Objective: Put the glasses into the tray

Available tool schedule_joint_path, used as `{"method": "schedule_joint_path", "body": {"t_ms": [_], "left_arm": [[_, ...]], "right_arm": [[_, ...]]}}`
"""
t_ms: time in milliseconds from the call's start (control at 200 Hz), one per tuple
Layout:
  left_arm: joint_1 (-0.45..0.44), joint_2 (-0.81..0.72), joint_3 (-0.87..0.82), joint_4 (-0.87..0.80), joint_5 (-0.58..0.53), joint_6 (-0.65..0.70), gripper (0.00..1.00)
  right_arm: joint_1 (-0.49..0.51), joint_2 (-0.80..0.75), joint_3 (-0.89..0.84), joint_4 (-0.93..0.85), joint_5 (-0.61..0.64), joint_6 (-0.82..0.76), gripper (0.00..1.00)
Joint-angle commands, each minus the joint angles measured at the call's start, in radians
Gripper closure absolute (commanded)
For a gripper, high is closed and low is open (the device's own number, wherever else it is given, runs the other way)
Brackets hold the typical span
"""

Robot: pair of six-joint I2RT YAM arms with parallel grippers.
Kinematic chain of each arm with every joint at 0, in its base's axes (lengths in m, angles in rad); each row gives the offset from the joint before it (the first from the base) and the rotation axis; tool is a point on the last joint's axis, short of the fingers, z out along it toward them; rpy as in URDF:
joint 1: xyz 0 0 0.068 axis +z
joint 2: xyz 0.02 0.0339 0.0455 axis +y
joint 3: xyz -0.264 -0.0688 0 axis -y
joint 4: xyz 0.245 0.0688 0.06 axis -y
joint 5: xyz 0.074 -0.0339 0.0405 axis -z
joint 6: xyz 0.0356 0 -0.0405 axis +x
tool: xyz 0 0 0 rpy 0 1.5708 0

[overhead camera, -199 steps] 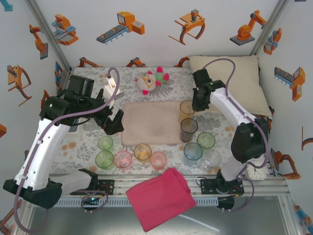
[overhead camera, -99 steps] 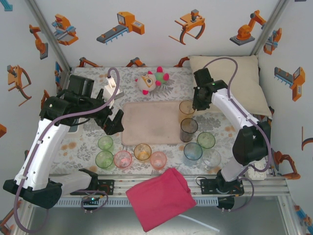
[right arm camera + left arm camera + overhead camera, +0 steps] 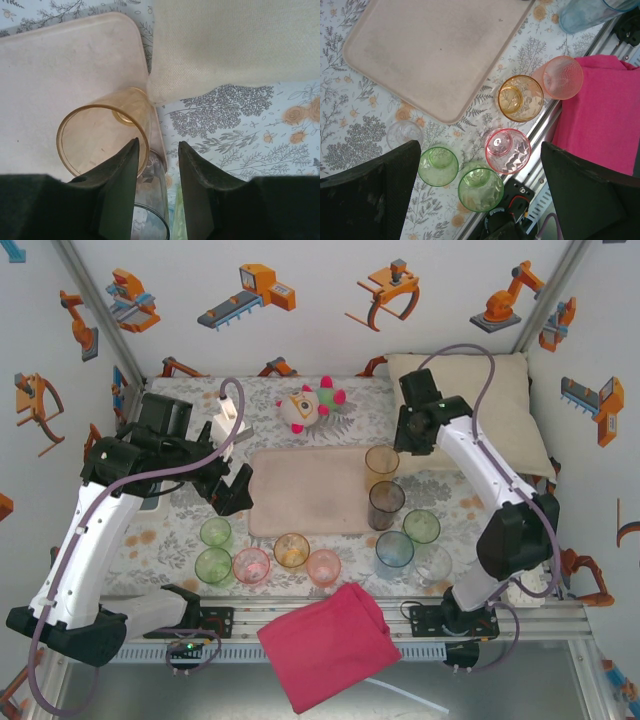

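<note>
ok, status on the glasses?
Left gripper open, empty. Right gripper open, off amber glass at tray right edge. Smoky glass on tray too, other glasses off. Pillow close beside.

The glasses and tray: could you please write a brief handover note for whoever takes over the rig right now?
Left gripper: open, empty, beside the tray's left edge.
Right gripper: open, empty, beside the tall amber glass's rim.
Done: that glass and the smoky one stand on the tray, at its right edge.
Left: every other glass, on the tablecloth, from the green pair to the blue, green and clear ones.
</note>
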Motion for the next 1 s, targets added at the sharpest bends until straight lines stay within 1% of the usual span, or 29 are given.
{"method": "schedule_joint_path", "body": {"t_ms": [0,220,380,561,701,836,996], "left_arm": [[0.0,-0.019,0.009,-0.008,0.024,-0.005,0.03],[0.0,-0.022,0.014,-0.011,0.023,-0.002,0.03],[-0.001,-0.024,0.018,-0.013,0.024,0.0,0.03],[-0.002,-0.03,0.015,-0.014,0.03,0.002,0.03],[-0.002,-0.025,0.013,-0.013,0.036,0.008,0.03],[-0.003,-0.019,0.02,-0.011,0.059,-0.005,0.03],[-0.004,-0.007,0.024,-0.023,0.093,0.001,0.03]], "right_arm": [[0.004,-0.049,0.033,-0.024,0.037,-0.01,0.61],[0.003,-0.12,0.025,-0.045,0.054,-0.018,0.6],[0.002,-0.195,-0.014,-0.098,0.035,-0.034,0.62],[0.003,-0.342,-0.153,-0.152,0.036,-0.019,0.62],[0.003,-0.416,-0.246,-0.219,0.044,-0.005,0.62],[0.004,-0.51,-0.341,-0.22,0.027,0.028,0.62],[0.003,-0.582,-0.401,-0.234,0.031,0.05,0.62]]}}
